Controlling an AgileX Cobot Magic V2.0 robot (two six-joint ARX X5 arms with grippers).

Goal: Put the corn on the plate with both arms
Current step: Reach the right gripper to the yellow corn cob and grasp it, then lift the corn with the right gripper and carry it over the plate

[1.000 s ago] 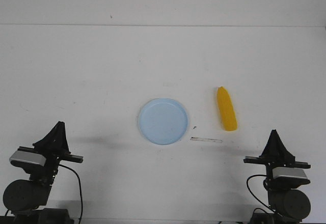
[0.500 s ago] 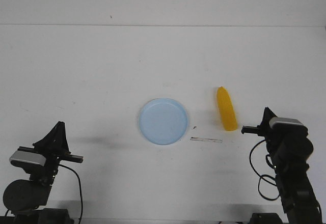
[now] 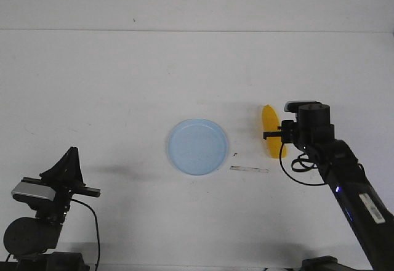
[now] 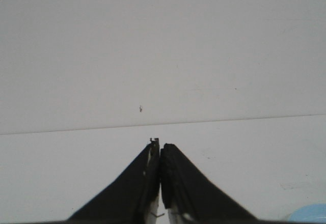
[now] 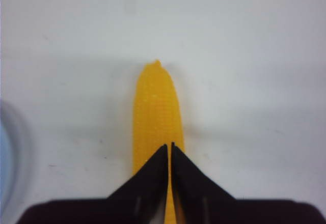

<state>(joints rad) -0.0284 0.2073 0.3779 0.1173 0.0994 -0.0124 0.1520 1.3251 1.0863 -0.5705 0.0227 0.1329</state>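
Corn (image 3: 269, 132) lies flat on the white desk (image 3: 123, 86), right of the pale blue plate (image 3: 197, 146) and apart from it, tapered end pointing away from the robot. Plate holds nothing. A thin pale strip (image 3: 249, 169) lies on the desk near the robot-side of the gap between plate and corn, with a small dark speck (image 3: 236, 154) beside it.

Right arm (image 3: 345, 185) reaches out over the desk; its tool (image 5: 169, 150) sits directly above the blunt half of the corn (image 5: 155, 112), fingers pressed together tip to tip, gripping nothing. Whether the tips touch the cob cannot be told. Plate rim (image 5: 7, 158) shows blurred at the edge of the right wrist view.

Left arm (image 3: 43, 209) is folded at the near left desk corner, well apart from plate and corn. Left tool (image 4: 160, 150) closed, empty, pointing across bare desk; a sliver of plate (image 4: 310, 215) at the frame corner.
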